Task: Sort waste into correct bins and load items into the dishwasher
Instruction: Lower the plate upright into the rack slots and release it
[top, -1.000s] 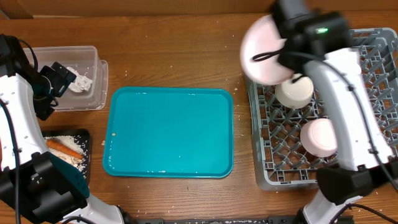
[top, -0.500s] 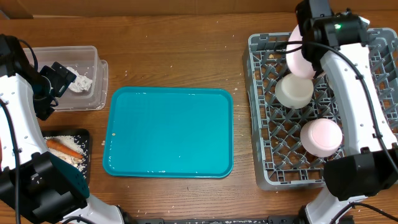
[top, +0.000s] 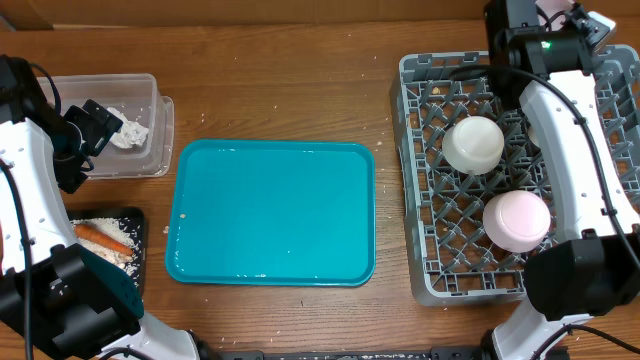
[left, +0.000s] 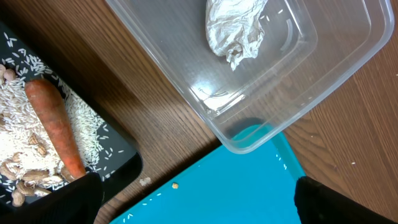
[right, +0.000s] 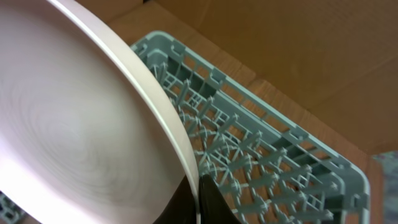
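My right gripper (right: 198, 196) is shut on the rim of a white plate (right: 81, 124), held tilted on edge above the grey dish rack (right: 267, 155). From overhead that gripper (top: 560, 15) is over the far side of the rack (top: 420, 180), and the plate is mostly hidden by the arm. A white bowl (top: 473, 145) and a pink cup (top: 516, 220) sit upside down in the rack. The left gripper (left: 196, 186) hangs open by the clear tub (left: 298, 81), which holds a crumpled tissue (left: 236, 28). The black tray (left: 121, 158) holds a carrot (left: 56, 124) and rice (left: 18, 118).
A flat teal serving tray (top: 270, 210) lies mid-table between the bins and the rack, with a few crumbs on it. A cardboard wall runs along the back edge behind the rack. Rice grains are scattered on the wood near the black tray (top: 135, 225).
The right arm has swung the plate from above the rack's far-left corner to the far right, turning it on edge. The left arm has not moved.
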